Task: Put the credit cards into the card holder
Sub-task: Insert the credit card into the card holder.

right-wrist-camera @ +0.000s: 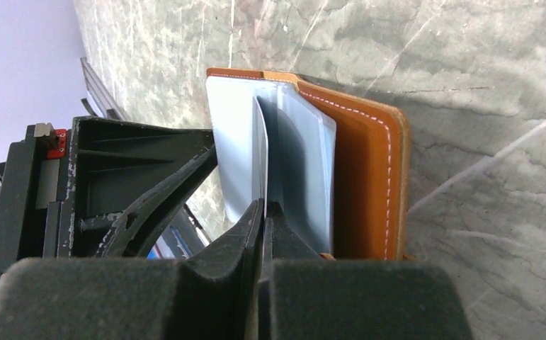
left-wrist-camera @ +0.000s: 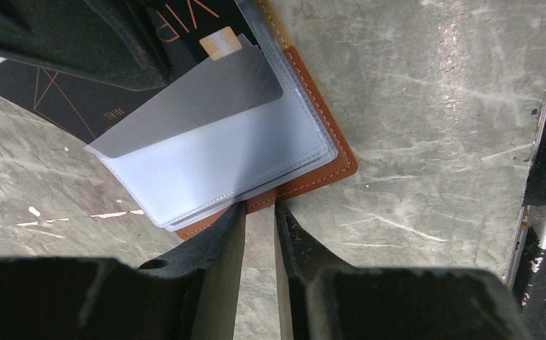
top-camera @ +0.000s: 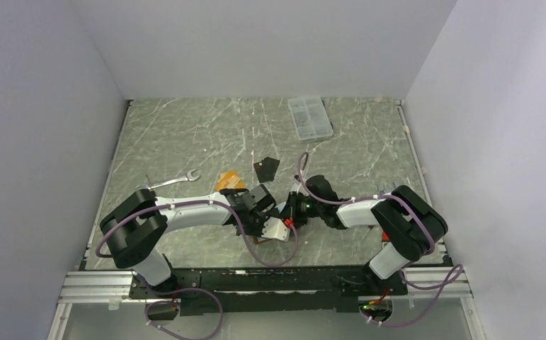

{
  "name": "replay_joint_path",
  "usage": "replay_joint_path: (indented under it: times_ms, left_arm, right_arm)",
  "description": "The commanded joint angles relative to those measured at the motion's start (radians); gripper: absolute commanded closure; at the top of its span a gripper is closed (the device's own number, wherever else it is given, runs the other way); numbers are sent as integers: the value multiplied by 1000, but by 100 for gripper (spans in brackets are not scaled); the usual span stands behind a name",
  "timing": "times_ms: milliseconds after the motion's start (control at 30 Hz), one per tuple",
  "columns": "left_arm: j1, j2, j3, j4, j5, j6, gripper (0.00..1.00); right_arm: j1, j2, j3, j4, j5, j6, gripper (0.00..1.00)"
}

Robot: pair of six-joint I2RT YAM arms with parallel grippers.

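The card holder (left-wrist-camera: 326, 152) lies open on the table, brown leather with pale blue-grey pockets (right-wrist-camera: 234, 134). A black card (left-wrist-camera: 50, 99) with gold lettering lies partly under a lifted translucent pocket leaf (left-wrist-camera: 206, 92). My right gripper (right-wrist-camera: 264, 207) is shut on a thin pale leaf of the holder. My left gripper (left-wrist-camera: 259, 207) has its jaws narrowly apart, with the tips at the holder's brown edge and bare table in the gap. In the top view both grippers meet over the holder (top-camera: 277, 229). An orange-tan card (top-camera: 227, 178) and a dark card (top-camera: 266, 168) lie just beyond them.
A clear plastic compartment box (top-camera: 309, 117) sits at the back of the marble-patterned table (top-camera: 185, 134). A metal wrench (top-camera: 174, 181) lies left of the orange-tan card. White walls close in the table on three sides.
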Motion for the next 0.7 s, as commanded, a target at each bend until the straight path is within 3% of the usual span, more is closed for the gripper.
replay_joint_path:
  times_ms: [0,300,567,667]
  left_arm:
    - [-4,8,21,44,38,11,73]
    - [6,5,20,49,37,14,73]
    - [17,-1,16,46,39,16,74]
    - [20,-3,11,46,39,18,74]
  right_arm:
    - [16,24,34,-147,72,-89,97]
    - [33,87,27,-134,60,-95,97]
    - [33,0,69,-302,213,-112,67]
    - [33,-43,83,-366,267,-116,62]
